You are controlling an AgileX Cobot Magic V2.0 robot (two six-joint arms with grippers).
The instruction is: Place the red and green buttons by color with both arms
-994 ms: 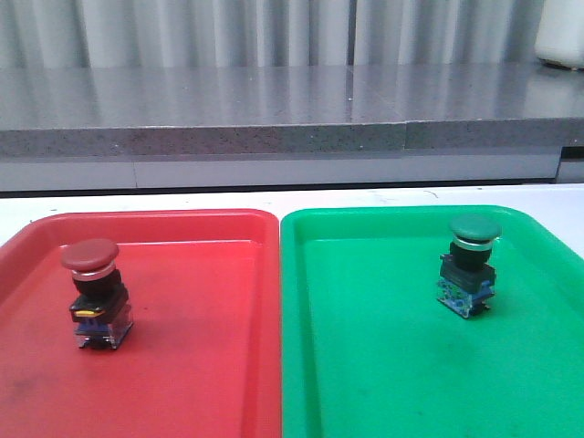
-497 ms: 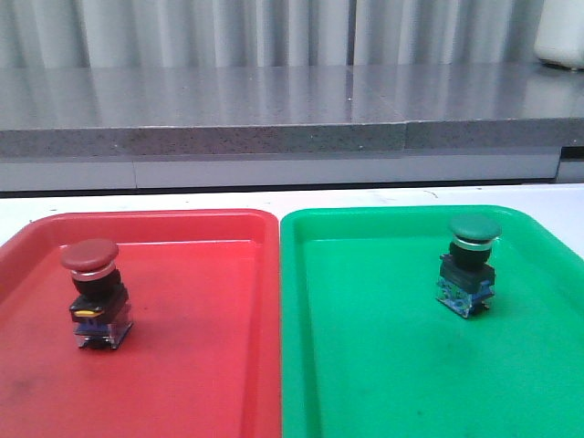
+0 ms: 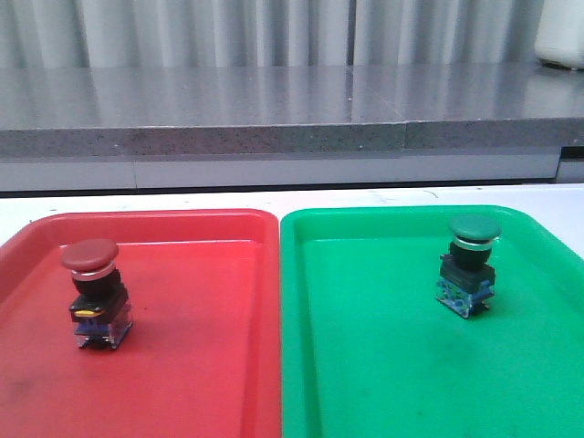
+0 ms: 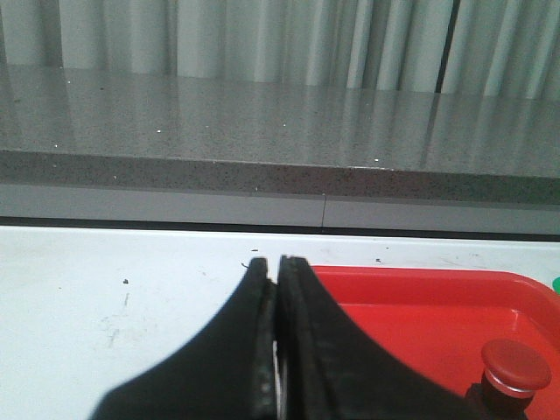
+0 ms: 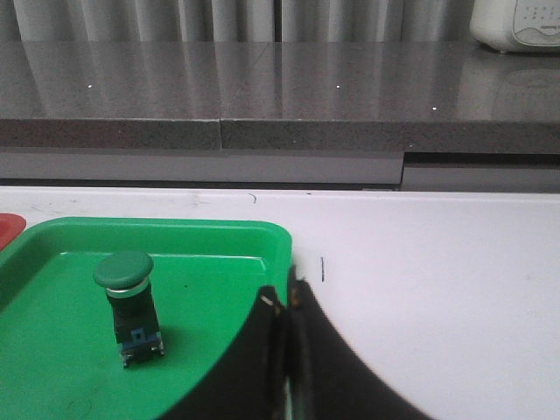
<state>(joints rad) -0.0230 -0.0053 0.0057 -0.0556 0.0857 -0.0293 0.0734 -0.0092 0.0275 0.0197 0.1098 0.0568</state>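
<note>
red button (image 3: 94, 294): upright in red tray (image 3: 210, 365), approx 9 o'clock, unmoved
green button (image 3: 470, 265): in green tray (image 3: 365, 365), approx 3 o'clock, unmoved
left gripper (image 4: 277, 271): fingers pressed together, empty
right gripper (image 5: 288, 302): same
task: looks done

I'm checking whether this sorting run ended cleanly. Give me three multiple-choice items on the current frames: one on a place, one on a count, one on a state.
1. Where does the red button stand?
A. Inside the red tray
B. Inside the green tray
C. On the white table between the trays

2. How many buttons are in the green tray?
A. None
B. One
C. Two

3. How do the left gripper and right gripper stand?
A. Both wide open
B. Each clamped on a button
C. Both shut, holding nothing

Key: 1 A, the front view shows it upright on the red tray's floor. 2 B, only the green button stands there. 3 C, in each wrist view the fingers meet with nothing between them, and the buttons stand apart.
</note>
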